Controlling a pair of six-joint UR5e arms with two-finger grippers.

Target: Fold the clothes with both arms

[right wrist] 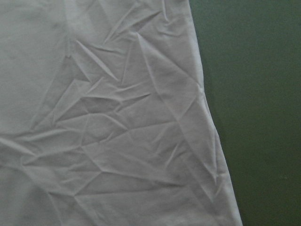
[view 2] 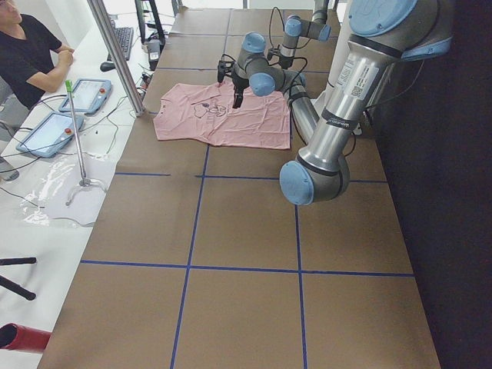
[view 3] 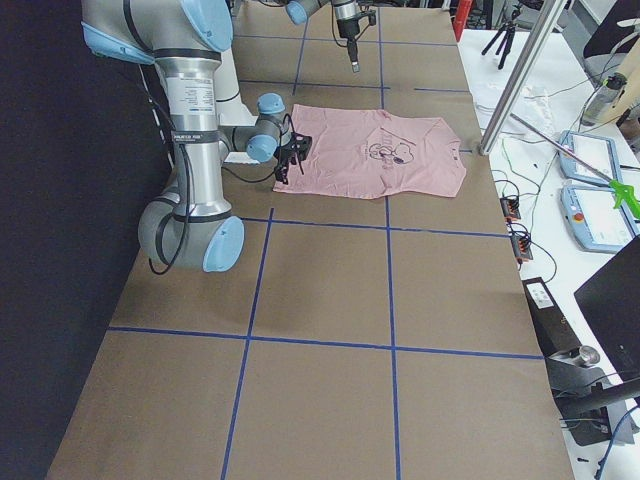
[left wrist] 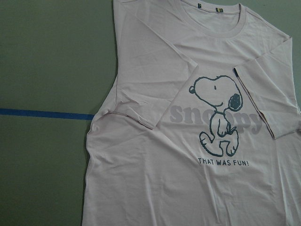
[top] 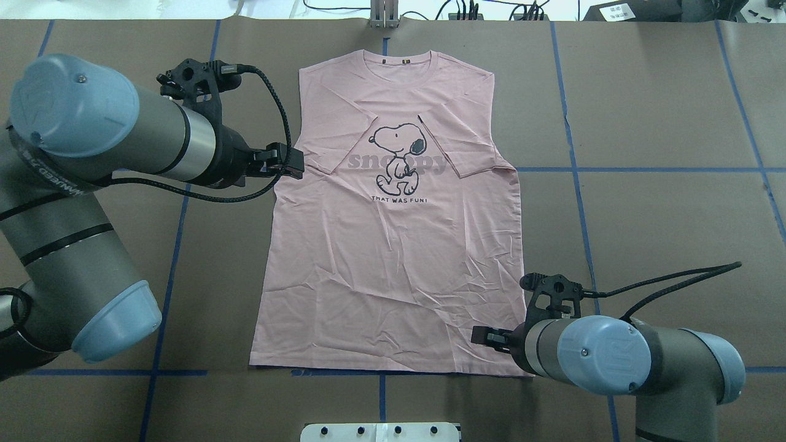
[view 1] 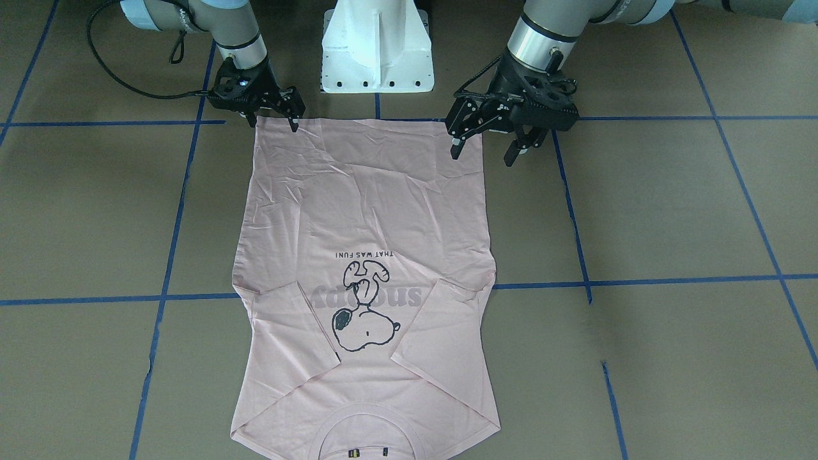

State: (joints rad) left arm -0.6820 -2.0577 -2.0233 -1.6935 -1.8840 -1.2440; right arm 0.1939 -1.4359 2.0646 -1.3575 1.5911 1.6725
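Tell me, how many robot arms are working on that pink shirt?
2. The left arm is raised by one side edge of the T-shirt; the right arm is low at the opposite hem corner. No others show.

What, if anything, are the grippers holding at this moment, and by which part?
Nothing is held: the T-shirt lies flat, the left gripper hangs open above it, the right gripper open at its hem corner.

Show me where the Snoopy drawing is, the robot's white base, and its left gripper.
Snoopy drawing (top: 398, 158): overhead view, on the dog's body.
white base (view 1: 377, 48): front-facing view, on its middle rib.
left gripper (view 1: 484, 155): front-facing view, midway between its spread fingertips.
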